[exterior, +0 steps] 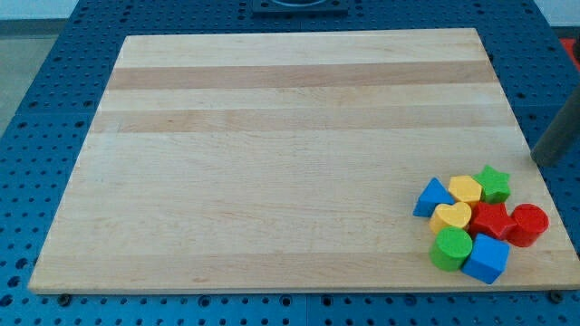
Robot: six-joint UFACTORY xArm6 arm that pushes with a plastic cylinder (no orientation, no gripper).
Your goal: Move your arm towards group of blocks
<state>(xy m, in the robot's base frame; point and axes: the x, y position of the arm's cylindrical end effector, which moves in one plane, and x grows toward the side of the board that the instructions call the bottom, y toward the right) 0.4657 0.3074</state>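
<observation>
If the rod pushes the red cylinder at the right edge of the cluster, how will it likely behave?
The red cylinder looks rigid and stands on its flat end, so it should slide, not roll. It touches the red star block, so pushing probably shifts neighbours too. My tip sits above-right of it, apart from the blocks.

Eight blocks huddle touching near the bench's (272, 136) bottom-right corner: blue triangle (432, 197), yellow pentagon-like block (466, 188), green star (494, 183), yellow heart (450, 216), red star, perhaps (490, 220), red cylinder (529, 224), green cylinder (451, 247), blue cube (488, 259).
</observation>
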